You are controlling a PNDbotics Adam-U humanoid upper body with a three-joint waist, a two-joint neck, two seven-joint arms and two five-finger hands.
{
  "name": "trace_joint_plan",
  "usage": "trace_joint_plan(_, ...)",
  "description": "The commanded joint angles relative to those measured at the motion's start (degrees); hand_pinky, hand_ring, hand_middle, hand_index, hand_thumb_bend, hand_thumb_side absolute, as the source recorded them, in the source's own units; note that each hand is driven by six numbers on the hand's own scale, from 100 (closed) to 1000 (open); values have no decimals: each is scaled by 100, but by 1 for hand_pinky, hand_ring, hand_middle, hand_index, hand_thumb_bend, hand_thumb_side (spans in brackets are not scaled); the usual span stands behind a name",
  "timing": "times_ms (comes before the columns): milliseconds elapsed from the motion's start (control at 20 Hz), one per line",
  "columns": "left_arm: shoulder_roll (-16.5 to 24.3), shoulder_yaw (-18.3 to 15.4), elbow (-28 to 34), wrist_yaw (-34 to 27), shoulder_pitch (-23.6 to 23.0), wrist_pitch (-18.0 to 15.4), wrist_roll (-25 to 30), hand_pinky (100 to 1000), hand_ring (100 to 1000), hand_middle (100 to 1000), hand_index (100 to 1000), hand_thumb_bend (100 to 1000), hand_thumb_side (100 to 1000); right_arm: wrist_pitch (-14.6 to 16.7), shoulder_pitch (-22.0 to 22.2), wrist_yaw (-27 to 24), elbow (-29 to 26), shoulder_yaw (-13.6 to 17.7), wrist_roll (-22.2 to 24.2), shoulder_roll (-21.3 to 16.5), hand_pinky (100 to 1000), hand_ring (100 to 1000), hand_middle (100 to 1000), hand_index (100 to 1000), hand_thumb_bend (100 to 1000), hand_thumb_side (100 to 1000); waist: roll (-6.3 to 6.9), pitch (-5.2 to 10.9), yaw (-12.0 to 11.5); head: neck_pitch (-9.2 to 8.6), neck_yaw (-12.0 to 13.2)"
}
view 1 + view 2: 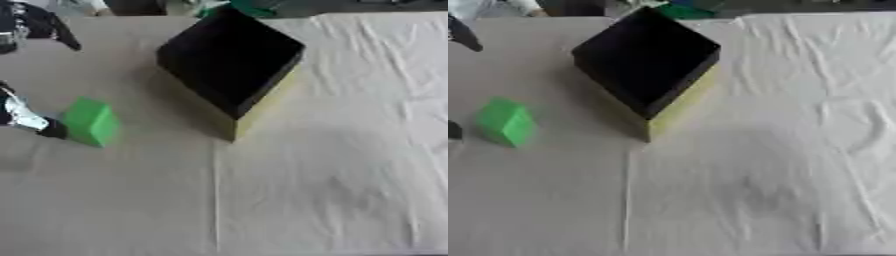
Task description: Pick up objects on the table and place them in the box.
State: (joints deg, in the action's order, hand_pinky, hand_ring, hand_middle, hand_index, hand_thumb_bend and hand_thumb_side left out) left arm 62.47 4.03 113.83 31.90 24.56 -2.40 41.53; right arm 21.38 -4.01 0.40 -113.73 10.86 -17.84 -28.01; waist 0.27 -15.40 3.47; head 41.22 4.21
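- Since it looks rigid and light, the green block [89, 121] near the table's [306, 190] left edge suits a hold across opposite flat faces.
- Left robot hand [26, 119] is just beside it; fingers unreadable.
- Box [229, 60] waits toward the far edge.

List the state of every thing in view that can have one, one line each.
Box: closed, black lid on top, yellow outer wall, standing on the table; inside not visible.
Green block: on the table, left of the box, outside it and apart from it.
Left hand: at the left edge, right beside the green block; contact and finger pose cannot be made out.
Cloth-covered table: wrinkled, with a crease running toward the near edge.
Right hand: not in view.
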Motion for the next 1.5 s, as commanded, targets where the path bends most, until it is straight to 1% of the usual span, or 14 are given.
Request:
trace_joint_plan(50, 244, -7, 76, 91, -14, -6, 160, 822, 846, 809, 877, 762, 572, -15, -42, -16, -87, 15, 14, -92, 733, 730, 662, 893, 100, 1000, 9, 73, 1, 37, 24)
trace_joint_plan(200, 247, 39, 75, 63, -87, -3, 173, 822, 846, 816, 893, 687, 519, -25, -46, -26, -87, 10, 24, -76, 732, 729, 660, 893, 100, 1000, 8, 69, 7, 42, 28)
trace_joint_plan(300, 264, 65, 72, 58, -145, 0, 163, 822, 849, 828, 914, 656, 498, -28, -52, -31, -87, 10, 27, -69, 732, 728, 659, 893, 100, 1000, 9, 66, 10, 42, 34)
trace_joint_plan(400, 278, 92, 44, 56, -200, 6, 162, 828, 858, 836, 924, 643, 483, -34, -57, -37, -87, 8, 32, -64, 731, 727, 658, 893, 100, 1000, 9, 64, 11, 39, 37)
trace_joint_plan(600, 298, 116, 27, 115, -299, -14, 136, 837, 873, 879, 988, 632, 438, -51, -61, -44, -87, 5, 42, -54, 731, 724, 655, 892, 100, 1000, 3, 59, 8, 44, 34)
trace_joint_plan(750, 330, 95, 24, 204, -394, -38, 58, 837, 873, 880, 995, 607, 406, -55, -66, -47, -87, 3, 48, -54, 730, 722, 653, 892, 100, 1000, 5, 56, -12, 48, 33)
trace_joint_plan(900, 358, 84, 27, 300, -471, -88, -34, 833, 868, 880, 999, 511, 306, -72, -75, -55, -87, -10, 63, -50, 729, 720, 651, 892, 100, 1000, 9, 57, -31, 47, 26)
trace_joint_plan(950, 365, 92, 20, 317, -505, -105, -69, 829, 865, 877, 998, 496, 294, -79, -80, -58, -87, -16, 71, -48, 729, 719, 650, 892, 100, 1000, 11, 57, -35, 48, 29)
trace_joint_plan(1000, 371, 101, 7, 319, -534, -118, -102, 826, 865, 877, 1000, 499, 298, -85, -85, -62, -87, -19, 78, -46, 729, 719, 649, 892, 100, 1000, 12, 57, -36, 47, 31)
trace_joint_plan(1100, 373, 134, -56, 256, -596, -139, -174, 821, 866, 872, 1000, 540, 344, -105, -88, -69, -87, -25, 92, -39, 728, 717, 647, 892, 100, 1000, 10, 55, -32, 44, 32)
trace_joint_plan(1200, 389, 165, -135, 223, -632, -170, -232, 820, 871, 875, 1000, 549, 340, -120, -88, -74, -87, -30, 103, -33, 728, 716, 646, 892, 100, 1000, 6, 54, -25, 45, 34)
trace_joint_plan(1250, 401, 186, -175, 230, -647, -196, -259, 816, 869, 871, 1000, 548, 333, -123, -90, -76, -87, -32, 108, -30, 728, 715, 645, 892, 100, 1000, 4, 53, -22, 43, 36)
trace_joint_plan(1350, 420, 215, -247, 271, -670, -255, -347, 807, 861, 864, 1000, 514, 268, -133, -95, -83, -87, -37, 116, -22, 727, 713, 643, 892, 100, 1000, 4, 52, -20, 43, 38)
trace_joint_plan(1500, 439, 275, -365, 349, -719, -342, -503, 803, 859, 872, 1000, 477, 221, -146, -107, -94, -87, -44, 127, -16, 727, 712, 641, 892, 100, 1000, 9, 49, -19, 38, 39)
